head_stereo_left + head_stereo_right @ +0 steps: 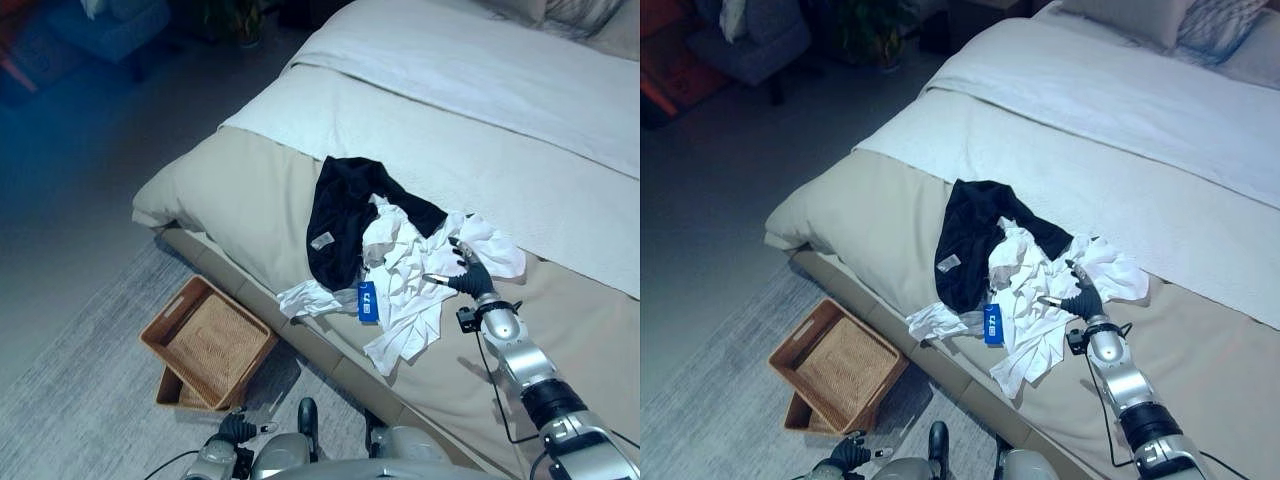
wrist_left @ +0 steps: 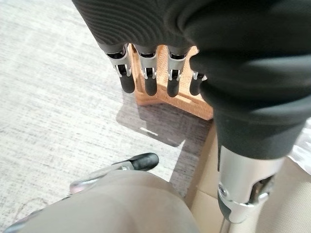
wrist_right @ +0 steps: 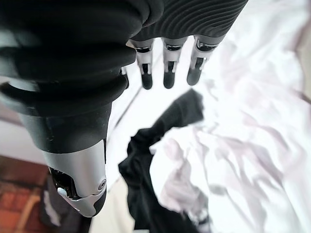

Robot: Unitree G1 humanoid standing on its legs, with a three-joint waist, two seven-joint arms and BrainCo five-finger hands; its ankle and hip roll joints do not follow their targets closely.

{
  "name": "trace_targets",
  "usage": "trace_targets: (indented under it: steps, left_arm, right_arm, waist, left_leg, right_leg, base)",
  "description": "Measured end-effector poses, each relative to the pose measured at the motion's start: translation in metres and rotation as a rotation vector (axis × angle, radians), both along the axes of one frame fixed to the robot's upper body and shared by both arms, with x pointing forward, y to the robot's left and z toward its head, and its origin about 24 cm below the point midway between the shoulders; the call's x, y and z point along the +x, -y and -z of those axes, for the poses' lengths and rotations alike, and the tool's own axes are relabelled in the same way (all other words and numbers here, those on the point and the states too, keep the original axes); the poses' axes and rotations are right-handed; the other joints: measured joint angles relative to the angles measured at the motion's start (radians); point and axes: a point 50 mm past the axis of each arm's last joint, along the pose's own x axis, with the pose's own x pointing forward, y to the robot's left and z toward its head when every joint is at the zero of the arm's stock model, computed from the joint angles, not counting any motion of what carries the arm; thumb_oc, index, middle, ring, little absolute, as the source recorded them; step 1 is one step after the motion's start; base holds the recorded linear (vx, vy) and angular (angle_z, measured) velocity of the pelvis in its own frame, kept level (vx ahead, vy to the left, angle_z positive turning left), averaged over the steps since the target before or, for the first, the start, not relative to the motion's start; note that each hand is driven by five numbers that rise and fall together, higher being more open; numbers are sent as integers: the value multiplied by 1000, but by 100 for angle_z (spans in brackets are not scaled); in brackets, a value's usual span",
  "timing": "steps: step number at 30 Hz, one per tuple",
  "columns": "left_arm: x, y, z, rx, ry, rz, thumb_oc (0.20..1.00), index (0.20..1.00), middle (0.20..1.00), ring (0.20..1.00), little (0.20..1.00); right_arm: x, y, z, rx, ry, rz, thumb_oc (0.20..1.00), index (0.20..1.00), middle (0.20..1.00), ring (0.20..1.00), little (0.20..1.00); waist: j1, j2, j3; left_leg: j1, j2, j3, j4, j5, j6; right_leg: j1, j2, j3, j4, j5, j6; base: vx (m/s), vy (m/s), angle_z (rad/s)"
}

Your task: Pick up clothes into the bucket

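Note:
A heap of clothes lies at the bed's near edge: a black garment (image 1: 345, 205) and a crumpled white garment (image 1: 410, 270) with a blue tag (image 1: 367, 300) that hangs over the edge. My right hand (image 1: 470, 275) hovers at the right side of the white garment with straight fingers (image 3: 167, 73), open and holding nothing. A brown wicker basket (image 1: 172, 310) stands on the floor beside the bed, to the left. My left hand (image 1: 235, 430) hangs at about bed height by that basket (image 2: 194, 104), its fingers (image 2: 148, 82) straight and empty.
The bed (image 1: 250, 200) has a beige cover and a white blanket (image 1: 480, 150) further up. A second wicker tray (image 1: 168, 393) peeks out under the basket. Grey carpet (image 1: 70, 390) spreads to the left. A blue armchair (image 1: 110, 25) stands far back.

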Motion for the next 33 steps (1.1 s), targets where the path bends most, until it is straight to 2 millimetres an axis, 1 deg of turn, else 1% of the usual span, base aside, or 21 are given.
trace_targets:
  steps: [2, 4, 6, 8, 11, 12, 14, 17, 20, 24, 25, 28, 30, 31, 33]
  left_arm:
    - [5, 0, -2, 20, 24, -8, 1000, 1000, 1000, 1000, 1000]
    - [15, -1, -6, 41, 55, -13, 1000, 1000, 1000, 1000, 1000]
    - [20, -1, -8, 52, 83, -18, 1000, 1000, 1000, 1000, 1000]
    - [25, 0, -11, 61, 104, -24, 1000, 1000, 1000, 1000, 1000]
    - [26, 2, -11, 65, 110, -28, 1000, 1000, 1000, 1000, 1000]
    - [28, 2, -12, 62, 116, -34, 1000, 1000, 1000, 1000, 1000]
    - [33, 3, -13, 66, 127, -27, 1000, 1000, 1000, 1000, 1000]
    - [37, 3, -15, 74, 137, -34, 1000, 1000, 1000, 1000, 1000]
    - [45, 4, -18, 76, 159, -40, 1000, 1000, 1000, 1000, 1000]
    - [54, 6, -22, 71, 191, -42, 1000, 1000, 1000, 1000, 1000]
    - [62, 9, -27, 60, 223, -43, 1000, 1000, 1000, 1000, 1000]
    - [74, 14, -34, 43, 276, -44, 1000, 1000, 1000, 1000, 1000]
    - [82, 21, -39, 31, 318, -19, 1000, 1000, 1000, 1000, 1000]
    - [88, 26, -42, 25, 337, 0, 1000, 1000, 1000, 1000, 1000]
    - [94, 31, -45, 14, 356, 8, 1000, 1000, 1000, 1000, 1000]
  right_arm:
    - [10, 9, -14, -110, 65, 55, 1000, 1000, 1000, 1000, 1000]
    - [13, 21, -17, -197, 74, 120, 1000, 1000, 1000, 1000, 1000]
    - [17, 29, -19, -264, 76, 172, 1000, 1000, 1000, 1000, 1000]
    - [22, 38, -22, -310, 74, 238, 1000, 1000, 1000, 1000, 1000]
    - [21, 47, -19, -334, 49, 297, 1000, 1000, 1000, 1000, 1000]
    - [23, 51, -20, -345, 41, 328, 1000, 1000, 1000, 1000, 1000]
    - [27, 54, -23, -352, 42, 358, 1000, 1000, 1000, 1000, 1000]
    - [33, 61, -27, -362, 25, 414, 1000, 1000, 1000, 1000, 1000]
    - [39, 64, -37, -370, 44, 454, 1000, 1000, 1000, 1000, 1000]
    - [47, 65, -47, -372, 54, 471, 1000, 1000, 1000, 1000, 1000]
    - [48, 69, -51, -392, 54, 484, 1000, 1000, 1000, 1000, 1000]
    - [51, 70, -57, -401, 61, 500, 1000, 1000, 1000, 1000, 1000]
    - [56, 74, -66, -408, 61, 525, 1000, 1000, 1000, 1000, 1000]
    - [59, 77, -77, -413, 74, 543, 1000, 1000, 1000, 1000, 1000]
    - [62, 79, -88, -419, 103, 548, 1000, 1000, 1000, 1000, 1000]
  waist:
    - [12, 5, 20]
    - [26, 8, 43]
    - [30, 11, 56]
    - [45, 15, 84]
    - [48, 19, 97]
    - [48, 21, 107]
    - [49, 22, 138]
    - [49, 26, 155]
    - [49, 27, 186]
    - [49, 28, 200]
    - [49, 31, 213]
    - [49, 33, 234]
    - [51, 40, 239]
    - [49, 49, 244]
    - [51, 56, 247]
  left_leg:
    - [-29, -4, -9, 0, 9, -2]
    - [-48, -7, -24, 0, 17, -4]
    - [-70, -9, -38, 0, 21, -4]
    - [-84, -13, -40, 0, 26, -3]
    - [-110, -19, -50, 2, 33, -3]
    - [-127, -22, -54, 5, 37, -8]
    - [-136, -25, -55, 10, 38, -7]
    - [-167, -29, -53, 19, 38, -7]
    - [-188, -32, -43, 30, 38, -7]
    - [-225, -34, -23, 39, 38, -7]
    - [-238, -35, -20, 43, 39, -6]
    - [-250, -35, -19, 46, 41, -3]
    - [-277, -37, -23, 45, 47, 2]
    - [-296, -36, -23, 45, 50, 5]
    - [-321, -38, -22, 47, 58, 12]
  right_leg:
    - [-26, -4, -8, 1, 5, 1]
    - [-38, -7, -23, 3, 7, 1]
    - [-54, -9, -36, 2, 7, 1]
    - [-67, -12, -38, 3, 11, 1]
    - [-88, -18, -48, 4, 11, 1]
    - [-102, -21, -51, 4, 13, 1]
    - [-108, -23, -51, 4, 16, 2]
    - [-136, -28, -50, 4, 20, 2]
    - [-156, -32, -43, 7, 23, 0]
    - [-207, -34, -22, 32, 23, 0]
    - [-223, -36, -20, 40, 23, 0]
    - [-240, -37, -20, 52, 23, 0]
    - [-269, -40, -21, 60, 23, 0]
    - [-297, -41, -20, 74, 23, 0]
    - [-330, -44, -20, 95, 23, 0]
  base:
    - [-45, 19, 13]
    - [-37, 14, 21]
    - [-23, 14, 21]
    - [-39, 13, 5]
    - [-66, 21, 11]
    - [-55, 13, 8]
    - [-48, 22, 4]
    - [-9, 6, -1]
    - [-24, 25, -5]
    - [-24, 22, -15]
    - [-19, -5, -8]
    - [-1, -3, -1]
    - [0, 0, 0]
    - [0, 0, 0]
    - [-18, 1, 0]
